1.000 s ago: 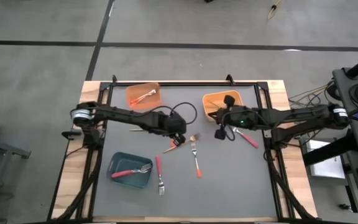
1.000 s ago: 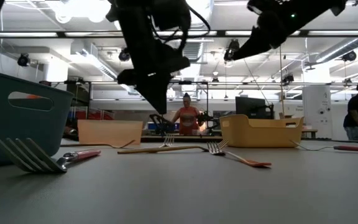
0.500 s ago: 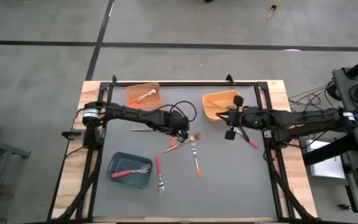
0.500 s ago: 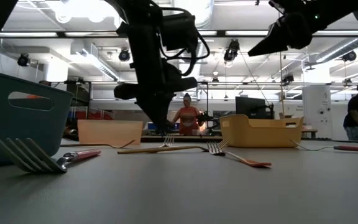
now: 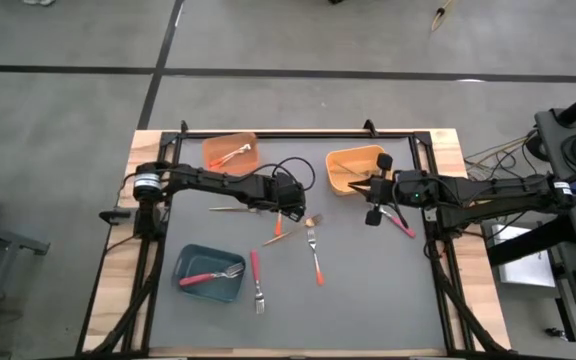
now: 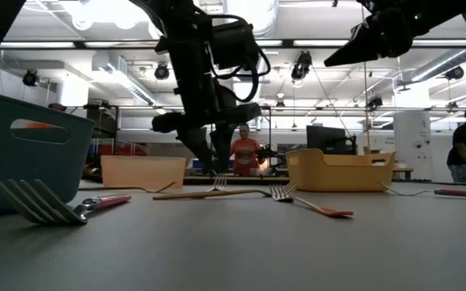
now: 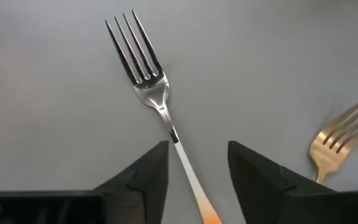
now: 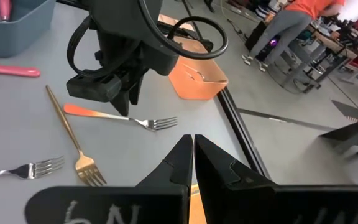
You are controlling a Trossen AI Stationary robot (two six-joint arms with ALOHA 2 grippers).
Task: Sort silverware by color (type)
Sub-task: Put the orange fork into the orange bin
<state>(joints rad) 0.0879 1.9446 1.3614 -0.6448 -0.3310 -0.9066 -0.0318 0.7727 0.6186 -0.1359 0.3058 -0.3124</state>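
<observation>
An orange-handled fork lies flat on the grey table. My left gripper stands open over it, one finger on each side of its neck, and I see no touch. In the high view this gripper is near the table's middle. Close by lie a gold fork, a second gold fork, another orange-handled fork and a red-handled fork. My right gripper is shut and holds nothing. It hangs high by the yellow-orange bin. A red-handled fork lies below that arm.
The orange bin at the far left holds forks. The teal bin at the near left holds a red-handled fork. The low view shows people in the room behind the table. There is free table surface at the near right.
My left gripper has come down to the table over the orange-handled fork and has opened. My right gripper has moved a little toward the table's right edge and has stayed shut.
</observation>
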